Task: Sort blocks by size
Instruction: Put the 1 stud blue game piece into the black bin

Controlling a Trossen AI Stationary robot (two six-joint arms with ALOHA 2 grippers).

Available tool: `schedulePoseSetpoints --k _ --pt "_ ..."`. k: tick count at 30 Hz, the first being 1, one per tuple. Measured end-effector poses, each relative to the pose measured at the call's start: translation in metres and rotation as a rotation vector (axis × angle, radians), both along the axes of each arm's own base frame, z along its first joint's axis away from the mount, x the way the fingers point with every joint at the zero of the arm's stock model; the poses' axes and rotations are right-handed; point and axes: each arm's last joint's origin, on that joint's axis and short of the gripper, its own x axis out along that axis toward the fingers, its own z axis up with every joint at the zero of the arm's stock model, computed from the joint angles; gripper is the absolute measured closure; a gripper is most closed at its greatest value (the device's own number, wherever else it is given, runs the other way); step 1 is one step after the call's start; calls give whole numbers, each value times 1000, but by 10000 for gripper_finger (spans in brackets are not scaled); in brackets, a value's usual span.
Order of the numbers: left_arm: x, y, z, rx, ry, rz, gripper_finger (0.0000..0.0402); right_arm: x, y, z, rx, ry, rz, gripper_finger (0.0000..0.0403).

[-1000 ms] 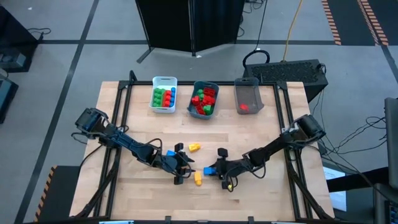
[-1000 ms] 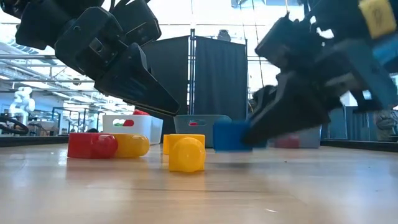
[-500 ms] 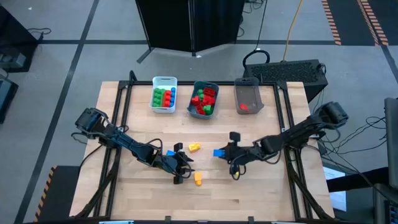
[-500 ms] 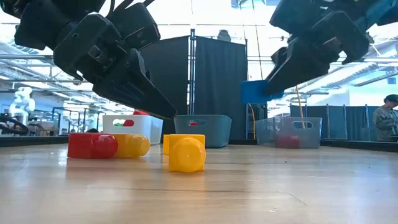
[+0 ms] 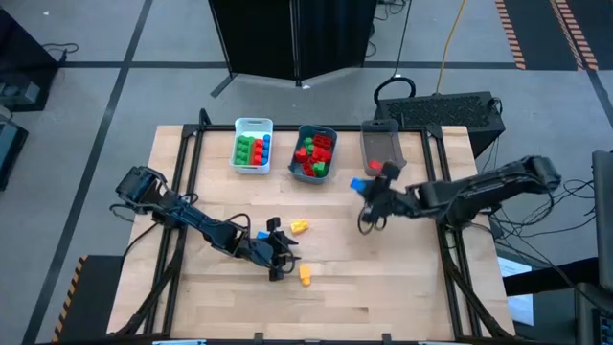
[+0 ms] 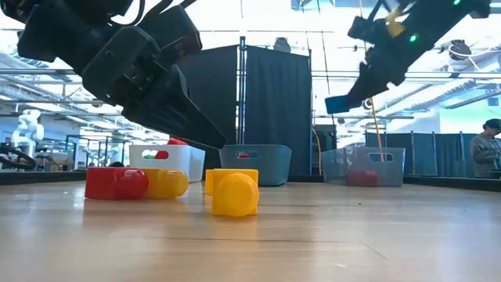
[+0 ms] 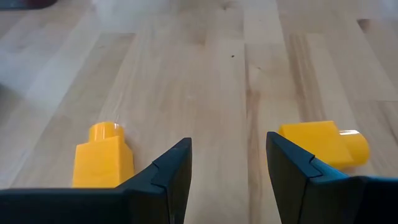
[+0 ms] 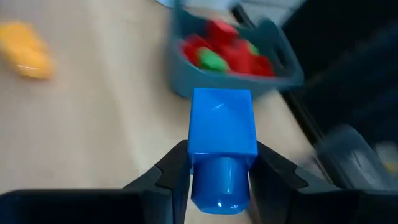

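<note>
High view: right claw (image 5: pixel 369 190) clamped on blue block (image 5: pixel 357 185) beside grey bin (image 5: pixel 380 149) (left claw (image 5: pixel 279 255) spread, low between yellow blocks).

Readable text: we find none on any surface right now.
Labels and brands: we spot none.
Numbers and signs: none we can make out.
</note>
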Motion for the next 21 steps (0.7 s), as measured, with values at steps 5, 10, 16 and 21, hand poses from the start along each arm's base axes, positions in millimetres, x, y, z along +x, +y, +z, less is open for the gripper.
schedulePoseSetpoints --k 5,10,16,21 --pt "-1 0 -2 7 20 0 242 -12 -35 1 8 57 -176 281" --pt "-3 2 -5 24 58 8 242 -18 -70 0 8 70 -328 281" --pt "-4 2 -5 32 67 13 242 -29 -103 -1 53 83 -411 280" --pt "-6 4 -7 70 76 59 242 -39 -122 -10 57 79 -483 277"
